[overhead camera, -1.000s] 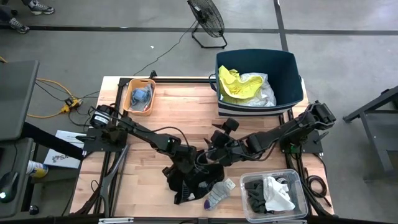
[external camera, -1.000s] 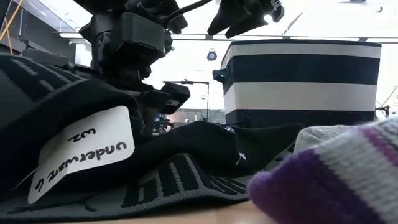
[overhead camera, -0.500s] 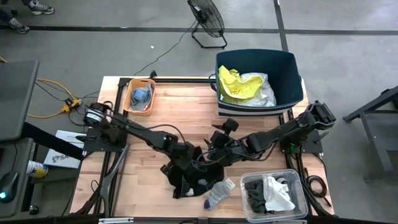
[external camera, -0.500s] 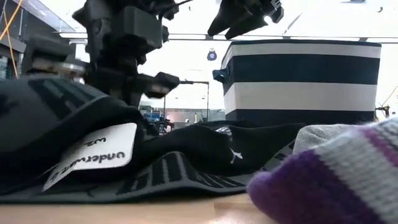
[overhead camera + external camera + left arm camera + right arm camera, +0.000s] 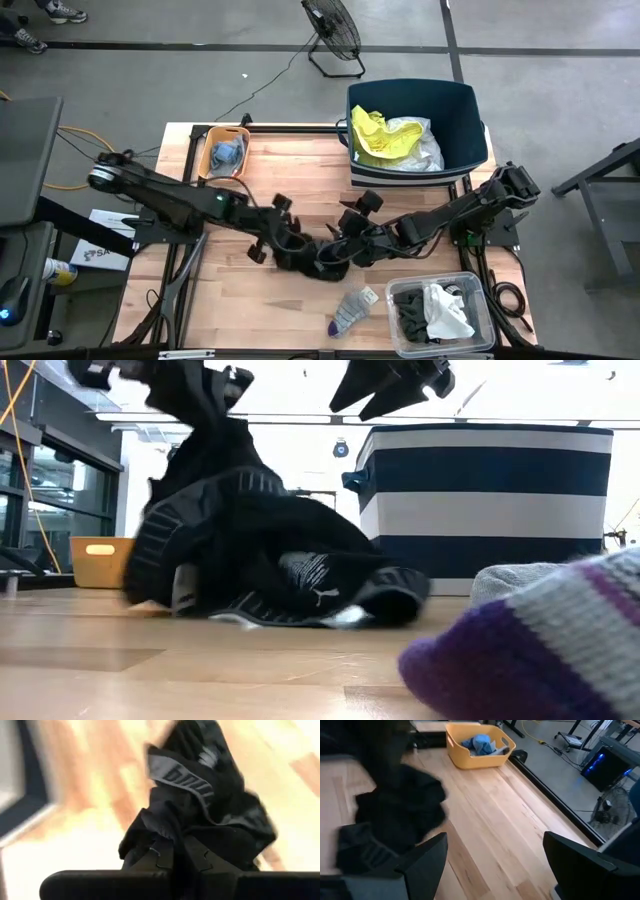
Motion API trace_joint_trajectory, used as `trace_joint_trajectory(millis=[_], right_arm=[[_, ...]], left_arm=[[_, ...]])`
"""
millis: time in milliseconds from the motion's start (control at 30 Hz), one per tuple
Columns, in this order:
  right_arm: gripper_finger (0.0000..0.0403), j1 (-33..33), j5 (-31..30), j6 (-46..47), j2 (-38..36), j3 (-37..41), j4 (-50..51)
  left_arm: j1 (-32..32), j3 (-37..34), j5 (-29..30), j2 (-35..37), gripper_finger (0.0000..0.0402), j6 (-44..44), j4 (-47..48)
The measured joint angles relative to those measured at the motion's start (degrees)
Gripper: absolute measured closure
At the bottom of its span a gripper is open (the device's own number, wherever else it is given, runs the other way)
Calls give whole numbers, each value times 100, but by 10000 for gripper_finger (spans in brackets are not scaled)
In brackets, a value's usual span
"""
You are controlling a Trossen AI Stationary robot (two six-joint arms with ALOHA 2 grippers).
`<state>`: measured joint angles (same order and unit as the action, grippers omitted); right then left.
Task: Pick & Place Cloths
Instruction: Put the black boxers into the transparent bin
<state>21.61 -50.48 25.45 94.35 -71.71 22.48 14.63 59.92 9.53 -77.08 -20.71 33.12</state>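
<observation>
Swinging up and away since a second ago with the left end effector point(image 5: 272, 232), hauling the black garment point(image 5: 312, 256) off its flat spread and out from in front of the low camera. Pinching a bunched fold of that black garment point(image 5: 200, 795) tight between pressed-together fingers point(image 5: 161, 856). Dangling most of the fabric below the grip, with the lower folds and waistband dragging on the tabletop point(image 5: 200, 670) directly underneath.

Hovering with the right end effector point(image 5: 352, 228) just beside the trailing cloth, fingers spread wide and holding nothing in the right wrist view point(image 5: 495, 865).

Watching for trouble now. Risking a snag, judging by how close the loose tail is running to the right end effector: catching there could yank the fold out of the pinch. Gripping only a small gather, so possibly losing the rest to its own weight on a fast swing. Needing to carry toward the navy tub point(image 5: 470, 110), well beyond the right end effector, and so crossing that arm's space and courting a bump. Leaving the grey sock point(image 5: 350, 310) lying apart from both, nearer the right end effector, likely safe unless swept by the trailing hem.
</observation>
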Motion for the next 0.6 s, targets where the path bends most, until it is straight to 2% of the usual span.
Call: trace_joint_trajectory(millis=[133, 300, 400, 600], right_arm=[[82, 0, 23, -43, 0, 1, -237], [82, -20, 126, -407, 0, 0, -703], [82, -76, 469, -743, 0, 0, -1125], [82, -234, 1085, -1362, 0, 0, -1914]], left_arm=[[0, 1, 560, 525, 401, 0, -260], [0, 4, 676, 927, 401, -169, -785], [2, 4, 778, 1025, 401, -299, -1063], [0, 4, 1475, 1034, 401, -594, -1470]])
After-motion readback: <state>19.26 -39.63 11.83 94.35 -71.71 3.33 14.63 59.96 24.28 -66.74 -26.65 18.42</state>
